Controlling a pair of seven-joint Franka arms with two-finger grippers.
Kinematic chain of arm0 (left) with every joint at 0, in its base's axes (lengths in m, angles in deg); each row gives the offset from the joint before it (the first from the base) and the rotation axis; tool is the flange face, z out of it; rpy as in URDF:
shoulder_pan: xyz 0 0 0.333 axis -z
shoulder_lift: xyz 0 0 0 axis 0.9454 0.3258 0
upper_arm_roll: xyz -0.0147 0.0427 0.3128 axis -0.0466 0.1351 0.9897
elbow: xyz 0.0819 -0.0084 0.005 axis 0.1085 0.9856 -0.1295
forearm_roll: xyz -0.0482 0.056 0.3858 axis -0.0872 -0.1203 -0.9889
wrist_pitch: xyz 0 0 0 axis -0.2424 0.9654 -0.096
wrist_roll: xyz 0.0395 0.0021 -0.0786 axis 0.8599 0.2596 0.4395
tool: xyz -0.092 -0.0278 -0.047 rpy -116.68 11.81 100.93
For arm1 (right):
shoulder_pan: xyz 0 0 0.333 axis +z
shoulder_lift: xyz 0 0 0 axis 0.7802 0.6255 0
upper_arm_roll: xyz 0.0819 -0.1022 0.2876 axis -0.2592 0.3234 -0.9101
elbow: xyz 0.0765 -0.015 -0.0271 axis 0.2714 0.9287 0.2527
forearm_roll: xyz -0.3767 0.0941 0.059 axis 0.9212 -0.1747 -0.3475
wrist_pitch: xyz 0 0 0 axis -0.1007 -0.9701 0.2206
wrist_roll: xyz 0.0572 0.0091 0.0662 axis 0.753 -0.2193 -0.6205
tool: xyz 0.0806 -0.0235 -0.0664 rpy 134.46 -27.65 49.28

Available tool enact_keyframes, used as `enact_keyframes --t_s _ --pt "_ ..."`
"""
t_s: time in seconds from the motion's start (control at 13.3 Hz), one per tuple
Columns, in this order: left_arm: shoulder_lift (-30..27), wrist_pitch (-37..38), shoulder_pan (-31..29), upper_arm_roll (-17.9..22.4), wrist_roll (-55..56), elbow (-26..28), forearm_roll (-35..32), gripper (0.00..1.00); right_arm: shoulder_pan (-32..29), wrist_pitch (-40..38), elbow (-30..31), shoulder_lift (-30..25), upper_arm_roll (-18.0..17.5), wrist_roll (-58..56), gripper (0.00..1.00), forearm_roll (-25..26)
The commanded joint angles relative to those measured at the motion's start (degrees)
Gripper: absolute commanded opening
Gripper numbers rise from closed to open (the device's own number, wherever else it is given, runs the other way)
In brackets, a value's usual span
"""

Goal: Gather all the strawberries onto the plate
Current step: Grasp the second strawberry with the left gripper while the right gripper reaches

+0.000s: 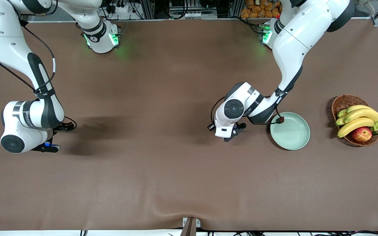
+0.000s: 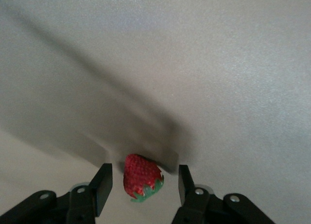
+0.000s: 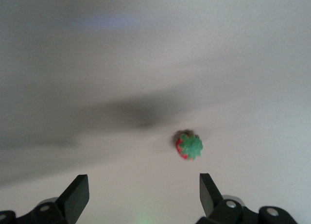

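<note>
- The left gripper [image 1: 231,133] is low over the brown table [image 1: 162,183], just beside the mint-green plate [image 1: 290,139], on the side toward the right arm's end of the table.
- In the left wrist view, a strawberry [image 2: 141,178] lies on the table between that gripper's two fingers [image 2: 102,186], which stand apart with a gap on each side of the berry and do not touch it.
- The berry's long axis runs roughly along the line of reach, not across the gap, with its green cap toward the wrist, so closing should squeeze its narrow sides.
- In the front view this berry is hidden under the arm.
- The right gripper [image 1: 49,148] is over the table near the right arm's end, well apart from the plate.
- In the right wrist view, a second strawberry [image 3: 189,146] sits on the table ahead of the wide-open fingers [image 3: 75,197], not yet between them, green cap facing the camera; it lies off centre, closer to one fingertip's line.
- One small red spot at the plate's rim, beside the left arm, may be a third strawberry [image 1: 281,120]; I cannot tell if it lies inside.
- The left arm is much the nearer to the plate.
</note>
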Motion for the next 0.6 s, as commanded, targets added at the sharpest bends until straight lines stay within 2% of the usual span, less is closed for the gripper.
enact_keyframes --t_s 0.0,0.15,0.23,0.53 --pt "0.1 -0.1 0.6 0.5 1.2 -0.2 -0.4 0.37 -3.3 1.8 1.4 0.5 -0.9 -4.5 1.0 1.3" --pt "-0.6 0.4 -0.3 0.5 0.5 -0.2 -0.5 0.11 -4.0 1.8 1.4 0.9 -0.9 -5.3 1.0 1.3" --pt "-1.8 1.0 -0.8 0.5 -0.1 0.1 -0.5 0.05 -4.1 1.6 1.4 1.2 -0.9 -5.3 1.0 1.3" --pt "-8.7 8.5 -7.0 0.2 -14.2 0.3 -0.4 0.06 -5.5 1.9 2.9 1.3 -0.8 -10.3 1.0 1.3"
